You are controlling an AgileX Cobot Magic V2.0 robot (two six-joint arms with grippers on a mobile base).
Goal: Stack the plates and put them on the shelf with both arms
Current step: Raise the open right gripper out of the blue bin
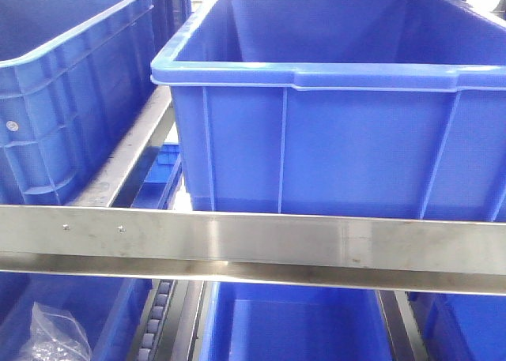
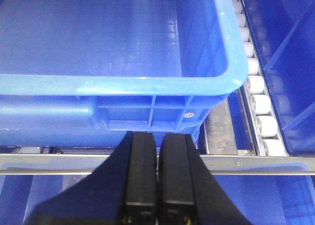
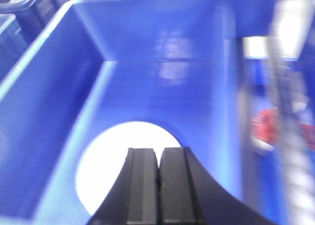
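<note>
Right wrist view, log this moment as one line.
right gripper: shut, empty | plate: inside blue bin, below gripper | left gripper: shut, empty

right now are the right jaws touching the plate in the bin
Cannot tell. In the right wrist view the right gripper overlaps the white plate lying in the blue bin, but blur hides any gap.

Metal shelving rack with a brushed steel front rail point(image 1: 253, 246), large open-topped blue plastic crates point(image 1: 332, 116) on the upper level, more blue crates below, white roller conveyor track point(image 2: 258, 94) between bins, crumpled clear plastic bag point(image 1: 49, 335) in lower left bin, bright even light
</note>
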